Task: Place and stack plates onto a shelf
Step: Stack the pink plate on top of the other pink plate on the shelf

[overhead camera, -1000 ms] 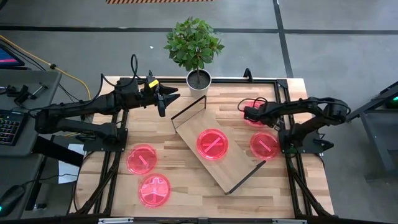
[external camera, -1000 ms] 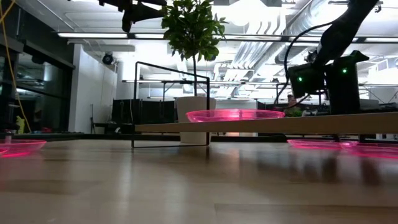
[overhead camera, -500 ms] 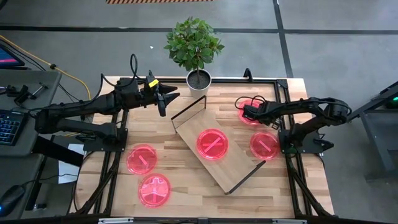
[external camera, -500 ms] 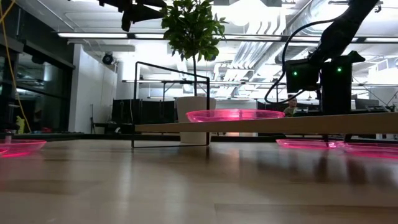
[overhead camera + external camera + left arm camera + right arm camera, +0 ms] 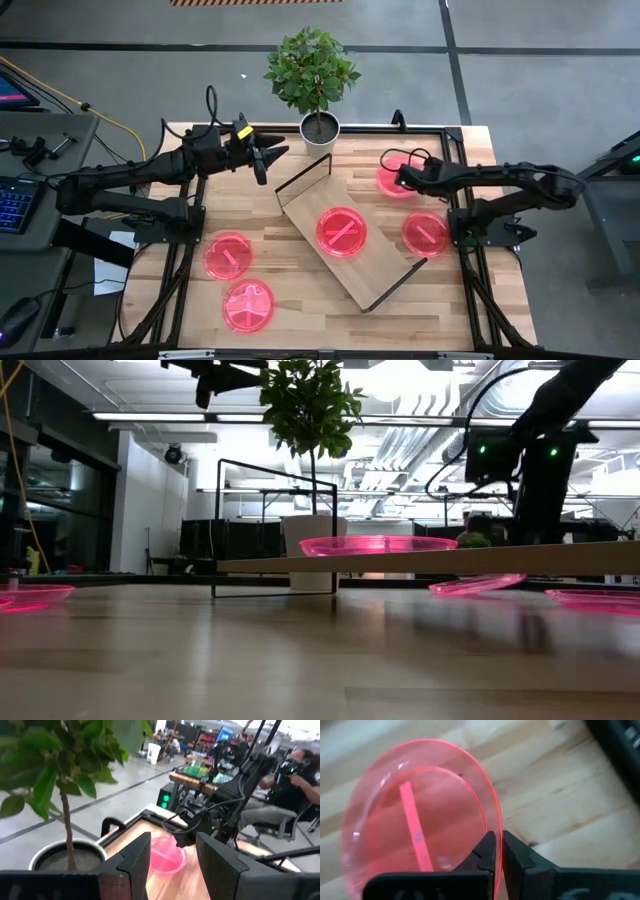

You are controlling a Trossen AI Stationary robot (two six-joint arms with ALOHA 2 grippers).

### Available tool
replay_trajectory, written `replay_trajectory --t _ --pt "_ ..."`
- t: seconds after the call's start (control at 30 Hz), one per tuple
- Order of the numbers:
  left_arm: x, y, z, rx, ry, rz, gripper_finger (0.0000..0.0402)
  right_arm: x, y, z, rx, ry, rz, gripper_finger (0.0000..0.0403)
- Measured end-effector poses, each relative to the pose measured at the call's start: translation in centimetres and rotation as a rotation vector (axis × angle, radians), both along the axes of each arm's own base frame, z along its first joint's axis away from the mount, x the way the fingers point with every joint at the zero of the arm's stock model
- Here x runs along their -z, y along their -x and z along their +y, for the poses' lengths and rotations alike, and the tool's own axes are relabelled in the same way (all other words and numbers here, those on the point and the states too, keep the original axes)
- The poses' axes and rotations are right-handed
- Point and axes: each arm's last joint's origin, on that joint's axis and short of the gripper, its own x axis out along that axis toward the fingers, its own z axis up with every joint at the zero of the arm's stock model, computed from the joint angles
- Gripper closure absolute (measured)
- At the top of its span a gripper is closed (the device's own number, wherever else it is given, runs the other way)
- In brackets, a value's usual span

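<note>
One pink plate (image 5: 341, 231) lies flat on the shelf (image 5: 372, 268), a light-wood board set slantwise mid-table. A second plate (image 5: 391, 178) sits at the far right, tilted, with my right gripper (image 5: 403, 179) shut on it. In the low view this plate (image 5: 478, 584) slants, its left edge low. Another plate (image 5: 425, 233) lies flat just right of the shelf. Two more (image 5: 228, 256) (image 5: 248, 304) rest on the table's near left. My left gripper (image 5: 262, 160) hangs open in the air at the far left, holding nothing. My right gripper pinches the plate's rim (image 5: 496, 862) between its two fingers, one finger (image 5: 485, 851) on the inner side and one on the outer. It comes from the table's right, slanting down. That edge is raised, and the opposite edge (image 5: 436, 589) is down by the table.
A potted plant (image 5: 312, 70) stands at the far edge in a white pot (image 5: 320, 127). Black wire frames (image 5: 305, 172) rise at the shelf's short ends. The black table frame (image 5: 460, 150) runs along the sides. People sit in the room beyond.
My right gripper has shut on the far-right plate's rim and risen. The plate, flat on the table before, now tilts with the held edge up and the opposite edge down, and it has shifted a little toward the table's left.
</note>
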Motion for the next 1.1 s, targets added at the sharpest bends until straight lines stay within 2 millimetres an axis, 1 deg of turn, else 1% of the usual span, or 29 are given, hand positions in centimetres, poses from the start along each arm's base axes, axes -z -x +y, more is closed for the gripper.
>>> replay_trajectory --t 0.17,0.33,0.5,0.63,0.73,0.8,0.87,0.93,1.1 --pt "-0.5 0.0 0.0 0.001 -0.012 -0.049 0.0252 -2.2 1.3 0.4 -0.053 0.069 -0.037 0.0403" --pt "-0.8 0.0 0.0 0.001 -0.020 -0.076 0.0252 -4.7 2.7 1.0 -0.149 0.148 -0.133 0.0403" --pt "-1.2 0.0 0.0 0.001 -0.033 -0.122 0.0252 -7.5 4.0 1.6 -0.308 0.228 -0.234 0.0403" --pt "-1.3 0.0 0.0 -0.007 -0.035 -0.130 0.0252 -10.1 4.2 2.0 -0.501 0.275 -0.325 0.0403" --pt "-1.4 0.0 0.0 -0.007 -0.036 -0.134 0.0254 -11.8 3.5 2.2 -0.686 0.285 -0.442 0.0403" --pt "-1.4 0.0 0.0 -0.008 -0.038 -0.143 0.0254 -12.3 2.7 2.3 -0.783 0.272 -0.531 0.0403" --pt "-1.6 0.0 0.0 -0.008 -0.042 -0.157 0.0254 -12.4 1.5 2.6 -0.869 0.244 -0.594 0.0403" --pt "-1.7 0.0 0.0 -0.008 -0.045 -0.170 0.0254 -11.9 0.0 3.1 -0.939 0.199 -0.604 0.0403" --pt "-1.8 0.1 0.0 -0.008 -0.048 -0.183 0.0254 -9.8 -4.0 5.2 -1.096 0.110 -0.570 0.0403"
